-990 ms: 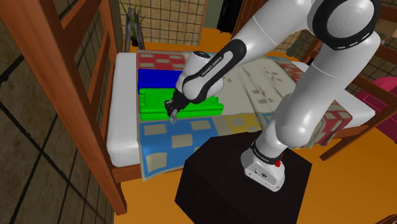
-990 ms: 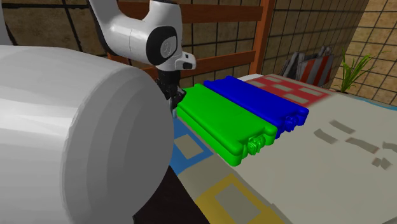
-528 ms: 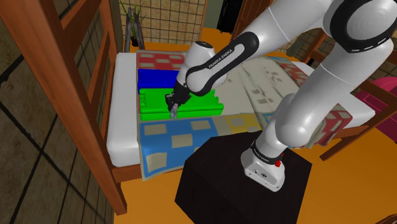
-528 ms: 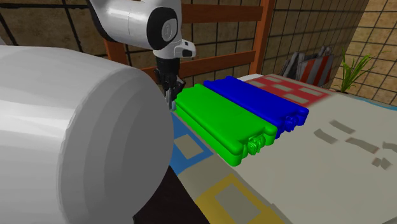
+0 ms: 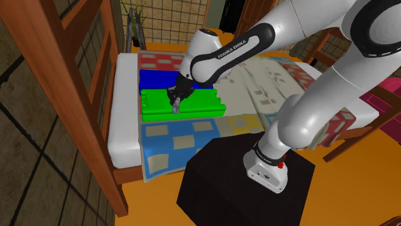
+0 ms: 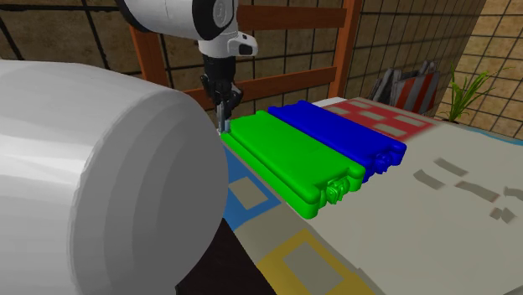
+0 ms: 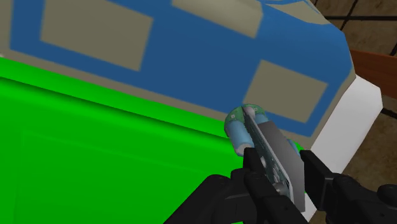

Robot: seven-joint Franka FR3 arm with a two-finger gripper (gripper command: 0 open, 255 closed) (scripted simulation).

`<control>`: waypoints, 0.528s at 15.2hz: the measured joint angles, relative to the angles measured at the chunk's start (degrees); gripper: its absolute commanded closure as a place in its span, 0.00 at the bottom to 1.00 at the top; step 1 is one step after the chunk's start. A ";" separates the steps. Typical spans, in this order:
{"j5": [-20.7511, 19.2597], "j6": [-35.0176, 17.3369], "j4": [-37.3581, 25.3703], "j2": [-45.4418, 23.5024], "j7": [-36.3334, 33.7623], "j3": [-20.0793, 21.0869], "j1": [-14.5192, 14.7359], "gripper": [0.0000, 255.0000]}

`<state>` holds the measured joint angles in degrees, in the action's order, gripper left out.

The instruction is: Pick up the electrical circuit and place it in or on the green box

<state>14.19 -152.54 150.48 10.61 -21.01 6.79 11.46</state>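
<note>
Circuit board (image 7: 266, 149), small and grey with pale blue round bits, sits pinched between the two fingers of the black end effector (image 7: 283, 170). It hangs just above the near edge of the flat green box (image 7: 95, 165) on the bed (image 5: 122, 131). If it is let go here, I think it could hit that edge and slip onto the blue patchwork blanket (image 7: 191, 57), because it is not over the middle.

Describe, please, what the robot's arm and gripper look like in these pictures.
The arm is glossy white, built of rounded tubular segments with dark grey rings at the joints. A black band near the wrist carries white lettering reading FRANKA EMIKA, and a small red dot marks its foot. The gripper is all black, with two blocky fingers.
</note>
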 measured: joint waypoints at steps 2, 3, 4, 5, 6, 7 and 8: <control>-0.37 1.74 -0.40 1.35 -0.37 -0.02 -0.16 1.00; -0.58 2.73 -0.65 2.09 -0.58 -0.03 -0.24 1.00; -0.76 3.64 -1.03 2.61 -0.70 -0.08 -0.34 1.00; -0.98 4.68 -1.43 3.26 -0.88 -0.10 -0.44 1.00; -1.10 5.47 -1.59 3.88 -0.94 -0.16 -0.52 1.00; -1.28 6.47 -1.88 4.60 -1.21 -0.12 -0.57 1.00; -1.40 7.33 -2.03 5.31 -1.38 -0.12 -0.61 1.00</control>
<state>12.80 -145.21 148.45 15.92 -22.39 6.67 10.86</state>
